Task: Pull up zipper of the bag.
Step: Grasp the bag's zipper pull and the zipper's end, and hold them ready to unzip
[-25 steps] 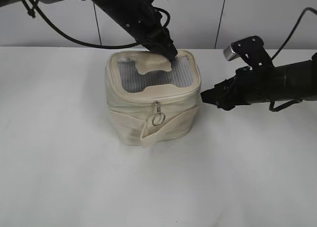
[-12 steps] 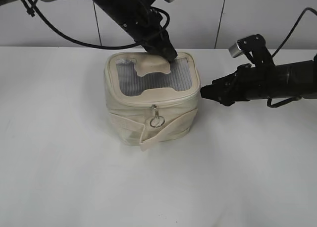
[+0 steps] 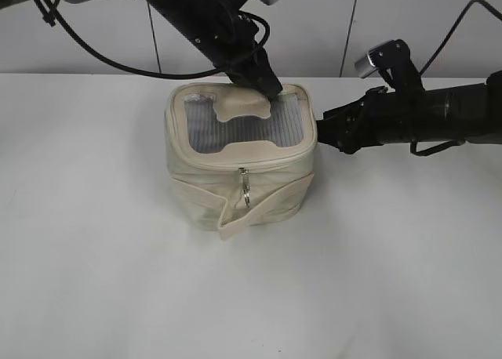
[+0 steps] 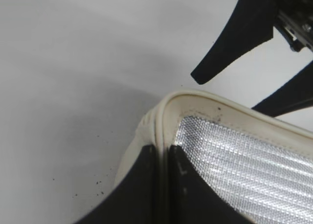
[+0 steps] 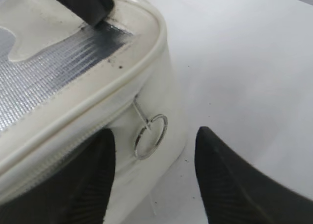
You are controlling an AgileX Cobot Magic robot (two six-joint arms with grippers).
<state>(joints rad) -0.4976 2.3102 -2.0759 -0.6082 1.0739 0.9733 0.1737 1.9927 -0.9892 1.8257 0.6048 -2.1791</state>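
Observation:
The cream bag (image 3: 212, 179) stands mid-table, with its grey mesh lid window (image 3: 235, 128) facing up. My left gripper (image 3: 271, 92) is shut on the lid's back rim; in the left wrist view its tips (image 4: 164, 150) pinch that rim (image 4: 195, 99). My right gripper (image 3: 321, 133) is open at the bag's right side. In the right wrist view a silver ring pull (image 5: 150, 136) of the zipper (image 5: 63, 145) hangs between the open fingers (image 5: 93, 175), untouched. This ring pull (image 3: 245, 188) hangs at the bag's front.
The bag's cream strap (image 3: 263, 208) wraps its lower front. The white table (image 3: 118, 281) stretches all around, with a pale wall (image 3: 408, 30) behind. A black cable (image 3: 102, 57) loops from the left arm at the back left.
My right gripper has moved left and a little away from the camera, up to the bag's right side. The front ring pull has swung edge-on. The left gripper kept its grip.

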